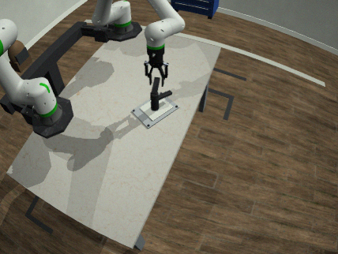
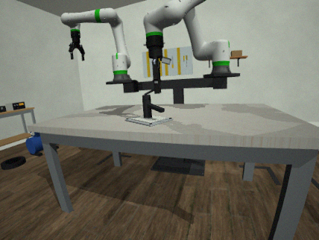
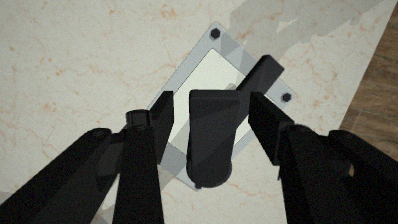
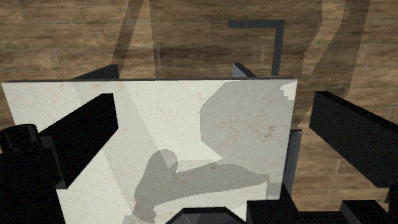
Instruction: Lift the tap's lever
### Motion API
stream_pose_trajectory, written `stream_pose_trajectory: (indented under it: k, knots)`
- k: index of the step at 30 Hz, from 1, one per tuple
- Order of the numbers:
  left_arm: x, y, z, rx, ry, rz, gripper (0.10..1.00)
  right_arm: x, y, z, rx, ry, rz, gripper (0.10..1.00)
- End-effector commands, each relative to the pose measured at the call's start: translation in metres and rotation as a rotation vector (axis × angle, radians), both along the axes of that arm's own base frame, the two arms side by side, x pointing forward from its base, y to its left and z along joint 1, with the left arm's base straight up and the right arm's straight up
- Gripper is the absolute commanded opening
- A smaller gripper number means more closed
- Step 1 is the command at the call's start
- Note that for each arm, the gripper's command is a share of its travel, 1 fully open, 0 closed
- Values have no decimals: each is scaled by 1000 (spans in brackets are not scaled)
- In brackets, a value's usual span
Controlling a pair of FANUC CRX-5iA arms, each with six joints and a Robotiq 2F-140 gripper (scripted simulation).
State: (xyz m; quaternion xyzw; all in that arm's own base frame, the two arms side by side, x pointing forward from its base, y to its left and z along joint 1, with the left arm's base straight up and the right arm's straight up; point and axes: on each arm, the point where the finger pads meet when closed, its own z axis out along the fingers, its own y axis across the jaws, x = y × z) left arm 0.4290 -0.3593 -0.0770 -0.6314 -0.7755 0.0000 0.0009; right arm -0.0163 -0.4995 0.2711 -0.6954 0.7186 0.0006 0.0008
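Observation:
A black tap (image 1: 155, 104) (image 2: 147, 109) (image 3: 210, 172) stands upright on a grey plate with a pale centre (image 1: 143, 119) (image 3: 192, 56). Its spout (image 1: 166, 95) (image 2: 156, 108) (image 3: 265, 75) points out to one side. Its lever (image 1: 156, 84) (image 2: 148, 92) (image 3: 214, 117) slants upward from the top of the body. My left gripper (image 1: 156, 83) (image 2: 157, 91) (image 3: 211, 106) points down, partly open, with the lever's free end between its fingertips and a gap visible on each side. My right gripper (image 2: 77, 59) (image 4: 213, 110) is wide open and empty, high above the table and away from the tap.
The pale table (image 1: 126, 189) (image 2: 231, 124) (image 4: 165, 100) carries the tap's plate; one long edge (image 1: 185, 132) runs near it. The arms' bases (image 1: 53, 120) (image 1: 122, 31) stand on a dark frame (image 1: 53, 49) along the opposite side. A blue cabinet (image 1: 195, 5) is far off.

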Motion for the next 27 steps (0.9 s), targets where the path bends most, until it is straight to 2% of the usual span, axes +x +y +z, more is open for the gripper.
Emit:
stream_pose_trajectory:
  k: [1, 15, 27]
  knots:
    - [1, 0, 1, -1, -1, 0, 484, 0, 0, 1, -2, 0, 0, 1000]
    - [1, 0, 9, -1, -1, 0, 484, 0, 0, 1, -2, 0, 0, 1000]
    - [1, 0, 40, -1, -1, 0, 484, 0, 0, 1, -2, 0, 0, 1000]
